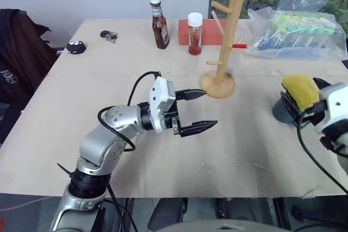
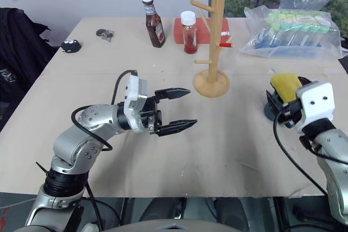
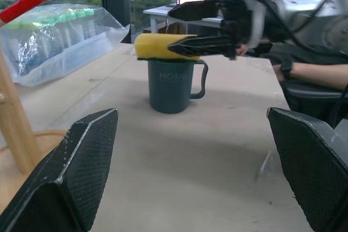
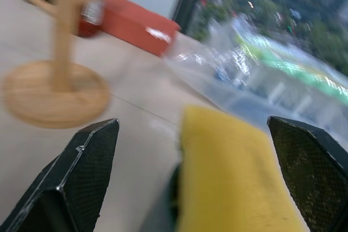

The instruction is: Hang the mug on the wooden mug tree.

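A big tan table [image 1: 163,156], with the wooden mug tree [image 1: 224,42] standing tall near the middle of it. Behind the mug tree and off to its right, a clear plastic bag [image 1: 298,31] full of green and blue things. Behind the mug tree, a flat red box [image 2: 191,30], and in front of that box a brown sauce bottle [image 1: 159,21] and a red sauce bottle [image 1: 194,34], both left of the mug tree. In front of the mug tree and a bit left, the left gripper [image 1: 197,111], held above the table, wide open with nothing in it. Well to the right of the mug tree, the mug [image 3: 169,87], upright on the table with a yellow sponge [image 3: 157,46] lying across its top. Right by the mug, the right gripper [image 3: 200,32], spread wide around the sponge, not squeezing it.
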Controlling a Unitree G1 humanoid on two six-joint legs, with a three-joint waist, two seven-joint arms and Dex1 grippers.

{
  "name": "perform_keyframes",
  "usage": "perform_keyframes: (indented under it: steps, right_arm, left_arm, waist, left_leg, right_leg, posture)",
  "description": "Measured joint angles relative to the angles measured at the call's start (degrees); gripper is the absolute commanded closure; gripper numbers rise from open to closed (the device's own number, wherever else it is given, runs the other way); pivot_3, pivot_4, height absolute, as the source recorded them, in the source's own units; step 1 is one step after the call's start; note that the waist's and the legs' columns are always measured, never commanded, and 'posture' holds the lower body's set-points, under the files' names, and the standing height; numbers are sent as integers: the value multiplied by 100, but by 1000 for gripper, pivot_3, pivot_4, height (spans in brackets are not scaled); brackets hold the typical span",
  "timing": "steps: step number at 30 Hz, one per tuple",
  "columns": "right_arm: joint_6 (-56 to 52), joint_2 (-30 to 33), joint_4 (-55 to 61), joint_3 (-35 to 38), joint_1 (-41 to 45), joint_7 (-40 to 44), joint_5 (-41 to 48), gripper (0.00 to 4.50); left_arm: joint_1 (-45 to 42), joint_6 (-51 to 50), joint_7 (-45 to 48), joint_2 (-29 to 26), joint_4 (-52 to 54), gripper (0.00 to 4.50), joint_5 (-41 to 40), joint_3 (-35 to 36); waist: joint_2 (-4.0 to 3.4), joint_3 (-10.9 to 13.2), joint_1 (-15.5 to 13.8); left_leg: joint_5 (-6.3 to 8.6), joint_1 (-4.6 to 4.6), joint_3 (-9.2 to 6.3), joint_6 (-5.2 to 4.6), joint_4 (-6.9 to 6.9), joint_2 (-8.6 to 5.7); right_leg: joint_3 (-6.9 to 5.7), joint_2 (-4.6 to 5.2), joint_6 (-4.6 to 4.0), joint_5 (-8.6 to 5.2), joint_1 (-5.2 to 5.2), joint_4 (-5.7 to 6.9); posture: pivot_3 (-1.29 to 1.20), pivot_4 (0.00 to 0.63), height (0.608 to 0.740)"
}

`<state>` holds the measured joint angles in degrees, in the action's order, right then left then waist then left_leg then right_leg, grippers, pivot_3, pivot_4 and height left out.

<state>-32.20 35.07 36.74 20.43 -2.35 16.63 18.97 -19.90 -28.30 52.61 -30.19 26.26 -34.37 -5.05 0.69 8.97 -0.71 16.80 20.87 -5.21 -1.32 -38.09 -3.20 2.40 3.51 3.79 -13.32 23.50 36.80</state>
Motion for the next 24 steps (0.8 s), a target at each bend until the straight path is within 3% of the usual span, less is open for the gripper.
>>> perform_keyframes:
  steps: [4,6,10,12,13,16,17,24]
  right_arm:
    - [-294,-15,-214,0,197,0,49,87]
    - [-346,8,-287,0,208,52,45,478]
    - [-436,29,-383,0,213,90,41,2072]
    - [-524,78,-405,0,219,123,34,2605]
    - [-573,93,-409,0,239,149,15,3196]
    - [-597,104,-416,0,289,147,-49,4271]
    - [-597,102,-416,0,307,144,-66,4436]
    - [-602,60,-331,231,539,57,-35,4436]
  left_arm:
    - [-4,252,-137,54,19,0,246,-2]
    - [-3,318,-201,115,51,0,273,1]
    - [-1,319,-280,161,176,0,247,2]
    - [-1,316,-289,161,252,0,203,2]
    - [-4,268,-312,161,252,0,152,2]
    - [-20,235,-347,161,252,0,107,1]
    - [-26,229,-364,161,252,0,93,1]
    - [-88,110,-336,153,252,0,-4,-5]
  waist:
    - [0,0,-1]
    - [0,0,0]
    - [0,0,4]
    - [0,0,4]
    - [0,0,7]
    - [0,0,9]
    - [0,0,8]
    - [0,0,7]
  left_leg:
    - [0,1,-2,-1,0,0]
    - [1,1,0,-1,0,0]
    - [1,1,1,-2,-1,0]
    - [1,-1,0,-1,-1,0]
    - [1,-1,1,-2,-3,1]
    - [1,0,2,-2,-6,1]
    - [1,0,2,-2,-6,1]
    - [1,1,0,-2,-5,0]
  right_leg:
    - [-2,1,0,0,0,0]
    - [-1,2,0,0,0,0]
    - [0,2,1,1,0,0]
    - [0,0,1,1,0,2]
    - [0,-1,2,1,0,3]
    - [1,-2,3,2,0,3]
    - [1,-2,3,2,0,3]
    - [0,-2,3,2,0,3]
  posture:
    - [0,150,740]
    - [0,150,740]
    - [0,150,740]
    - [0,150,740]
    - [0,150,740]
    - [0,150,740]
    - [0,150,740]
    - [0,150,740]
